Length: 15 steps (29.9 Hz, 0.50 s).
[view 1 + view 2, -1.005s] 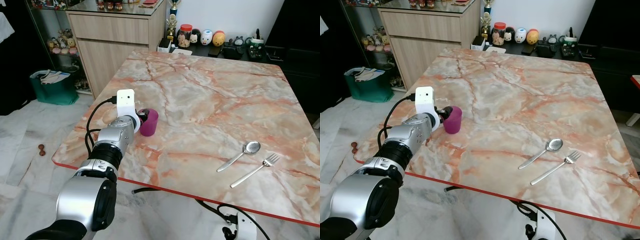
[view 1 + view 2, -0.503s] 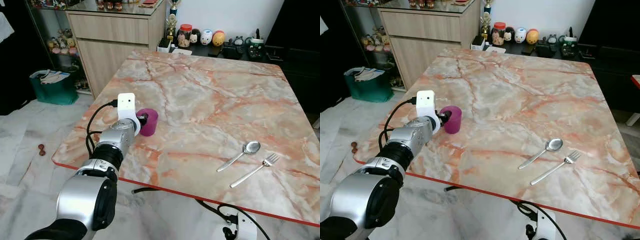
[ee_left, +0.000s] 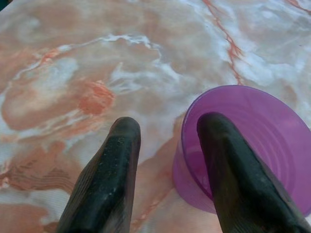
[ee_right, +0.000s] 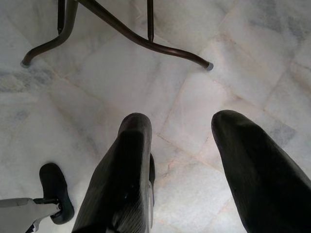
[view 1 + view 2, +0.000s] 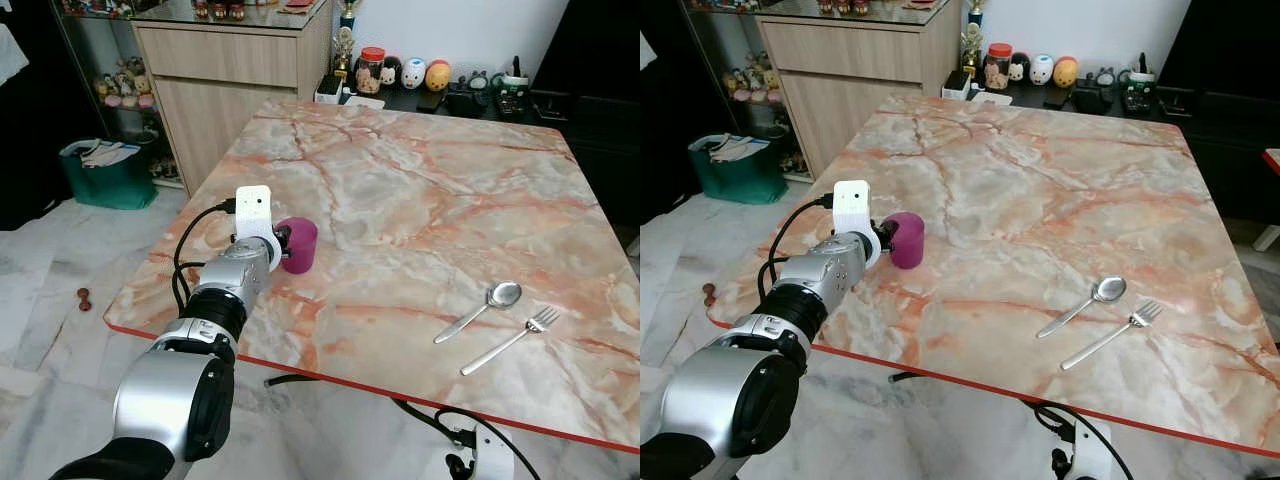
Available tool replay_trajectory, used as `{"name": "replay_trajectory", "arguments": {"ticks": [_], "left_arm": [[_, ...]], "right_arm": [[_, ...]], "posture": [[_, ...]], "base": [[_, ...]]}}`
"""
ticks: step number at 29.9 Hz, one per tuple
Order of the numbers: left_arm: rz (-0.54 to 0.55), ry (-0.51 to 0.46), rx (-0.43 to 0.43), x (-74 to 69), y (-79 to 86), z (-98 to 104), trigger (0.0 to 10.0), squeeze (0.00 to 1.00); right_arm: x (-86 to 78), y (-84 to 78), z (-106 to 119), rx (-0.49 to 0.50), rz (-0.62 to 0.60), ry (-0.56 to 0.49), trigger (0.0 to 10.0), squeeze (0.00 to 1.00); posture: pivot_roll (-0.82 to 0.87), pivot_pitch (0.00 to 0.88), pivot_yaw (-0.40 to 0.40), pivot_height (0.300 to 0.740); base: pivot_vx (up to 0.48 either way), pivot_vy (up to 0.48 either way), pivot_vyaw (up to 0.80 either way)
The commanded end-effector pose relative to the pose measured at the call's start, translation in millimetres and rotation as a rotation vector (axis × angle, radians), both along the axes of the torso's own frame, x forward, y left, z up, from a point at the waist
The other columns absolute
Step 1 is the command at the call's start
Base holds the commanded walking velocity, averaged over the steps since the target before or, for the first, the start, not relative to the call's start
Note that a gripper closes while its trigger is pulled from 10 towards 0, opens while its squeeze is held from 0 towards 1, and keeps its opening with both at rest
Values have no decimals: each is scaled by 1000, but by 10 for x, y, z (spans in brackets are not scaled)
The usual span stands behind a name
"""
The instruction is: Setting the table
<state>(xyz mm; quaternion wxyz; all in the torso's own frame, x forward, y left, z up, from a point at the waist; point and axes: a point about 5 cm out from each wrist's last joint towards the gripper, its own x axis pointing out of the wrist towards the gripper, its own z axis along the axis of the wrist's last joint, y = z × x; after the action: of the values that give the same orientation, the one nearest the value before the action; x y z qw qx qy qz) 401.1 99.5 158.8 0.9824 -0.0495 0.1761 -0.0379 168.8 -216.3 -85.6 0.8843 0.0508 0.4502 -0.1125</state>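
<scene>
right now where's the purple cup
The purple cup stands upright on the marble table near its left edge, at the left gripper, one finger inside its rim; the spoon lies far right.

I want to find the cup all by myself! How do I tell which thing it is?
Look at the big marble table, then at its edge nearest the wooden cabinet. The purple cup stands there, right at the left gripper fingers. It is the only purple thing; the spoon and fork are silver.

The silver left arm is reaching forward, its left gripper point(image 3: 165, 145) spread open; the right gripper point(image 4: 194, 165) is hanging open.
</scene>
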Motion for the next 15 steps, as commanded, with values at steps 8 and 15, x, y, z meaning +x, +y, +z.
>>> {"name": "replay_trajectory", "arguments": {"ticks": [8, 15], "left_arm": [[-69, 36, 50, -31, 6, -90, 0, 0], [-70, 36, 46, -34, 17, -93, 0, 0]], "right_arm": [[2, -6, 1, 5, -11, 1, 10000, 0], [-1, -6, 0, 6, -13, 1, 10000, 0]], "posture": [[95, 0, -33, 740], [98, 0, -36, 740]], "base": [[0, 0, 0], [0, 0, 0]]}}
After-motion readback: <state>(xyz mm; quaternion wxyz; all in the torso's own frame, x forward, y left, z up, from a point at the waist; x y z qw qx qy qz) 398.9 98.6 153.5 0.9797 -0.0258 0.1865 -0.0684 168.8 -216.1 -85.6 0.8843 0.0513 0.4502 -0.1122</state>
